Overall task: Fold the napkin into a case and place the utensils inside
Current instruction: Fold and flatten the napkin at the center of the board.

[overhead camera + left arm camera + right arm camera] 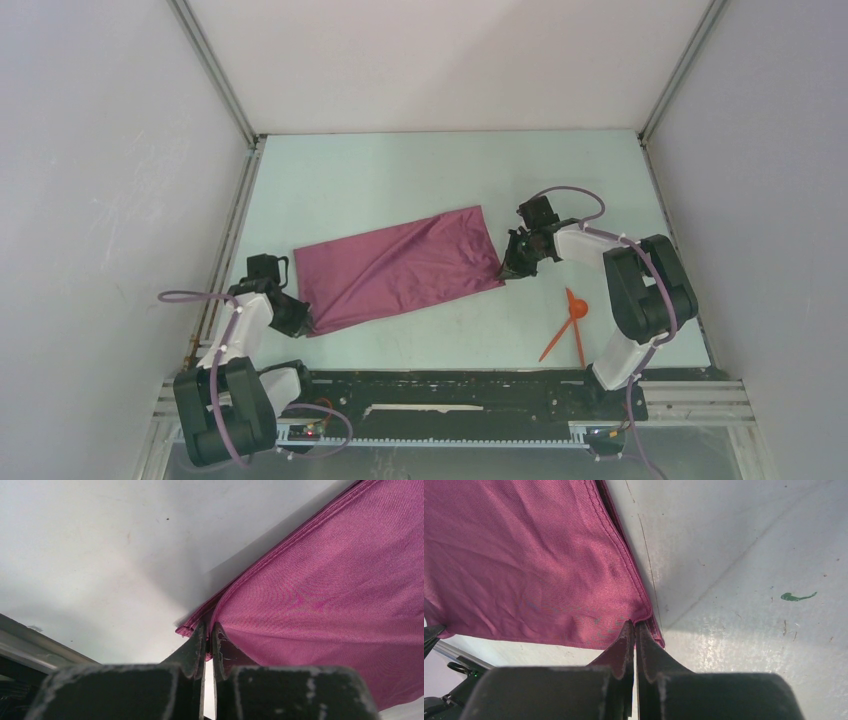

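The napkin [400, 268] is lying doubled on the tabletop [430, 170] and is being pinched at the two front corners by the left end effector [306, 325] and the right end effector [505, 272], both clamped tight on the hems. The cloth is judged thin, light and limp. It is being gripped where it is best taken, at the hemmed corners, since sagging is likely between the holds.
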Available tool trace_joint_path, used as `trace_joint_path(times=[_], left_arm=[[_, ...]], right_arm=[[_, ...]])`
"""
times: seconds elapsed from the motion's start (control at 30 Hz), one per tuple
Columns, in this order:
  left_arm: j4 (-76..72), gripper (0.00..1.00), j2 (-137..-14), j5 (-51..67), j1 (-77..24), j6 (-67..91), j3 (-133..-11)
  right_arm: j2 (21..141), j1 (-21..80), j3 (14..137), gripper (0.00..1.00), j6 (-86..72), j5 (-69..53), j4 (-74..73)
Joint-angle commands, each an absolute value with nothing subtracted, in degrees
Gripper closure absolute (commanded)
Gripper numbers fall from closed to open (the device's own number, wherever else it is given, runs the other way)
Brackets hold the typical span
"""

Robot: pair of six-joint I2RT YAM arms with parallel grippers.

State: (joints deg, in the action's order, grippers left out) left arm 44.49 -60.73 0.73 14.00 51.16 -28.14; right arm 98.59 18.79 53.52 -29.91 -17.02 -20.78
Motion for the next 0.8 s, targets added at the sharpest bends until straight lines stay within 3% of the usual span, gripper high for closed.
trace_joint_path(times=[0.0, 0.77], left_arm=[[45.64, 0.94, -59.94, -2.02, 13.98, 51.55, -30.42], [43.77, 0.89, -61.38, -1.63, 13.99, 51.37, -28.3]], right_arm=[[99.95, 18.57, 53.15, 1.0, -29.43, -15.49, -20.12], [100.46, 18.86, 53.13, 1.0, -29.51, -15.84, -19.72]])
